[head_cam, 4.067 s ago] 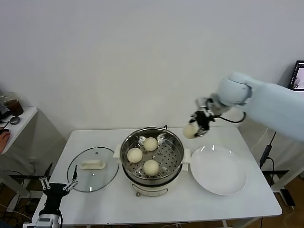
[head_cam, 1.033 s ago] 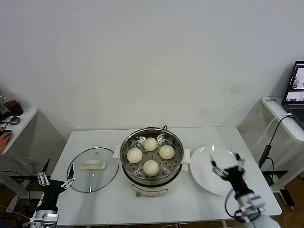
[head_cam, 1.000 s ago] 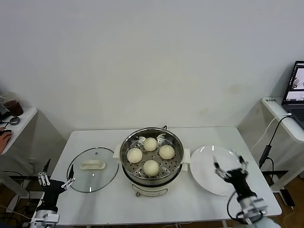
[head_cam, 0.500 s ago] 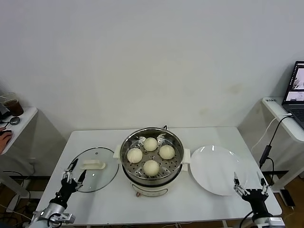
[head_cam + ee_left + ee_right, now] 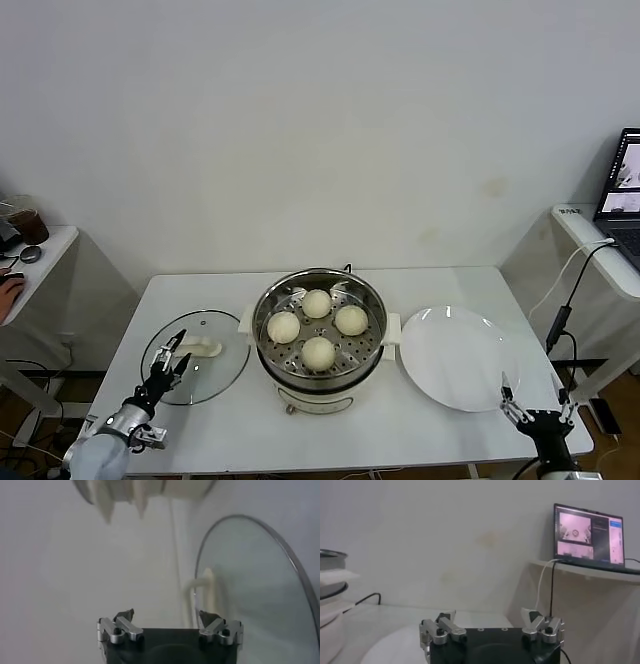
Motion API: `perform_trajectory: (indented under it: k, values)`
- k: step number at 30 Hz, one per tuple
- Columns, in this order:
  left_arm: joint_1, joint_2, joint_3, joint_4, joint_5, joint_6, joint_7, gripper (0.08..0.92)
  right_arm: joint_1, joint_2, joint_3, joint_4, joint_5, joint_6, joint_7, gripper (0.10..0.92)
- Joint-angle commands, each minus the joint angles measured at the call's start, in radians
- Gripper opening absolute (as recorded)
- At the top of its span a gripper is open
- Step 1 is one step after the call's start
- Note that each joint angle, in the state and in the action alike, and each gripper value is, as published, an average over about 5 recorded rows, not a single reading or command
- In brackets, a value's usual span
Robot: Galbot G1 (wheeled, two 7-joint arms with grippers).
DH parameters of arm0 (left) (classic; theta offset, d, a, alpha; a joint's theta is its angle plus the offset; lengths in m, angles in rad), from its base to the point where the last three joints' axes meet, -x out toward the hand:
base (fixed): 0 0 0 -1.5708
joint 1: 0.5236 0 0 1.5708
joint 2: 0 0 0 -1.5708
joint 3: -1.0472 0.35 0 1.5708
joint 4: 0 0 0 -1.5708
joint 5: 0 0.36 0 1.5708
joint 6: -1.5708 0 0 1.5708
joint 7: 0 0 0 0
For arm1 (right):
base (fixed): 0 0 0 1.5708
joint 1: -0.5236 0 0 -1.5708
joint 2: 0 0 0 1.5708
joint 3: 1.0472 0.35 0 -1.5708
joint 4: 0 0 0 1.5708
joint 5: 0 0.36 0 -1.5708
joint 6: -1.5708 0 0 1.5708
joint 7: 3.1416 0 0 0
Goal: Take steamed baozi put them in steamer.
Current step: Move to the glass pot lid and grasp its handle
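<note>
Steel steamer (image 5: 320, 345) at table centre holds all four buns (image 5: 317, 328); plate (image 5: 459, 359) bare. Left gripper (image 5: 166, 362) over lid (image 5: 196, 355), right gripper (image 5: 536, 411) at table's edge, both spread, empty. Loading appears complete.

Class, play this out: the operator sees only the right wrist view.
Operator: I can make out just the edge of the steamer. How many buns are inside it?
Observer: Four pale round steamed baozi lie on the perforated tray of the round shiny steel steamer.
Operator: Where is its lid?
Observer: The round glass lid with a white handle lies flat on the white table, to the left of the steamer.
Operator: And the other arm?
Observer: The left pincer is open at the lid's near rim and holds nothing.
</note>
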Motion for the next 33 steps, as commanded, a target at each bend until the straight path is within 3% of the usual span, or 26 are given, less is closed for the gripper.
perform_trajectory:
  k: [1, 20, 33]
  values:
    - [-0.112, 0.005, 0.036, 0.115, 0.062, 0.001, -0.007, 0.823, -0.008, 0.011, 0.004, -0.007, -0.001, 0.006, 0.003, 0.823]
    - [-0.179, -0.008, 0.070, 0.154, 0.054, 0.016, 0.029, 0.807, -0.005, 0.016, -0.022, -0.030, -0.017, 0.013, 0.001, 0.823]
    - [-0.213, -0.021, 0.085, 0.196, 0.050, 0.027, 0.041, 0.455, -0.009, 0.021, -0.044, -0.036, -0.030, 0.013, -0.002, 0.823]
